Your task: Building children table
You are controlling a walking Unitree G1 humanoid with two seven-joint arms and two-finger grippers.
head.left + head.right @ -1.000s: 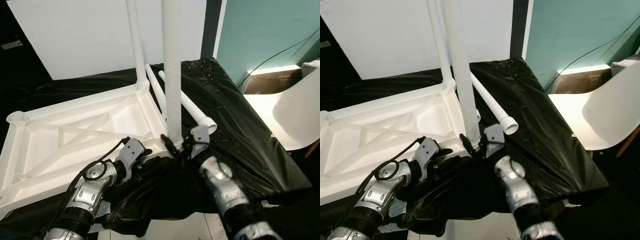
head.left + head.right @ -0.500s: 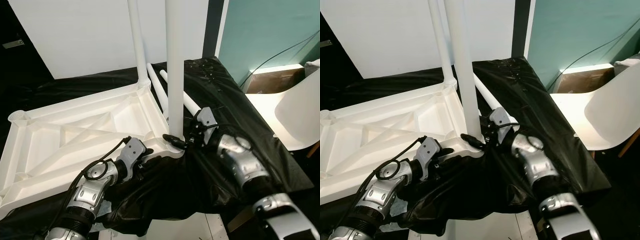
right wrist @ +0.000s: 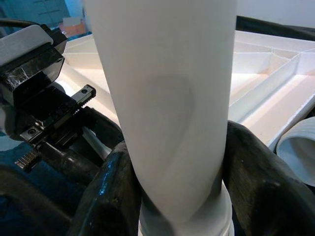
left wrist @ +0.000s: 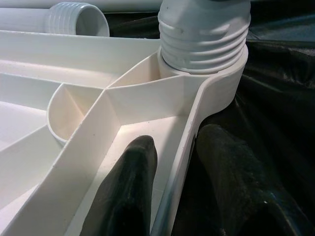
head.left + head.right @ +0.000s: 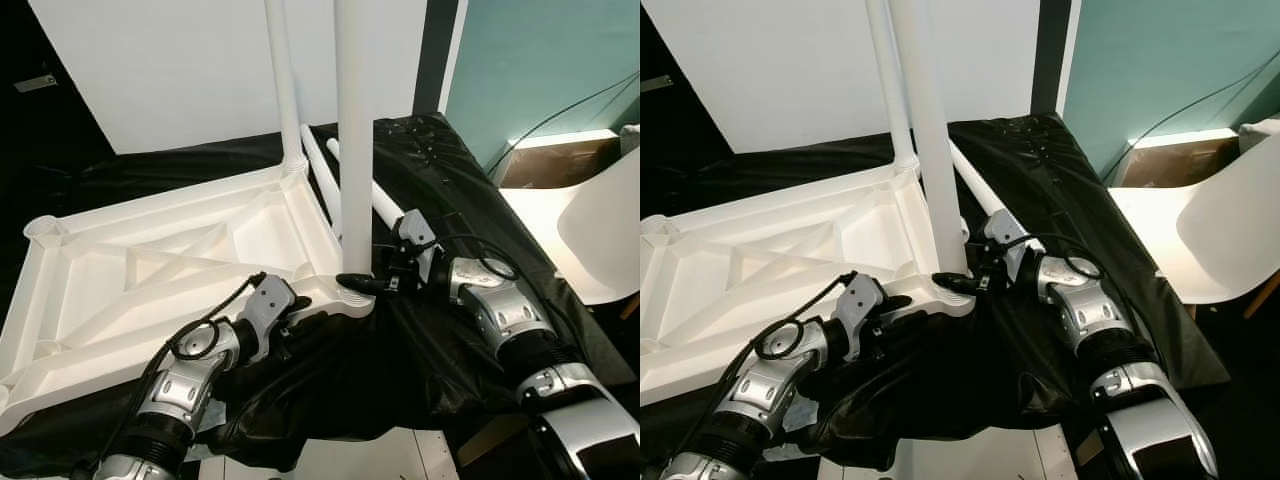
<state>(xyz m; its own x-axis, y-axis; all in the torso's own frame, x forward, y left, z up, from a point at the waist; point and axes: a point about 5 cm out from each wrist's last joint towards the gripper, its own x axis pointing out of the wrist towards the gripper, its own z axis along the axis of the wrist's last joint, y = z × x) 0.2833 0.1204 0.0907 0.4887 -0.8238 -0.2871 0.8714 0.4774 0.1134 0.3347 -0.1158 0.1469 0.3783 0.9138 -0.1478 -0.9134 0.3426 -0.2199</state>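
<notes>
Centre-left of the head views: an upturned white plastic children's tabletop with ribbed underside [image 5: 150,280], resting on a black plastic sheet [image 5: 460,210] spread over the work surface. 2 white plastic tube legs standing upright in corner sockets — a far upright leg [image 5: 283,80] at the top-centre corner and a near upright leg [image 5: 353,140] at the corner closest to frame centre. 2 loose white legs [image 5: 385,205] lying on the sheet just behind the near corner, one with its threaded open end visible.

Right gripper [image 5: 362,283], centre of frame, clamped on the near upright leg at its base, just above the socket; in the right wrist view, both black fingers [image 3: 115,191] pressed against opposite sides of the tube.

Left gripper [image 5: 305,322], lower centre, pinching the tabletop's edge wall beside that same socket — one finger [image 4: 129,191] inside the rim, the other outside, threads of the leg showing above the socket.

Right edge: a white moulded chair [image 5: 600,235] against a teal wall [image 5: 540,60].
</notes>
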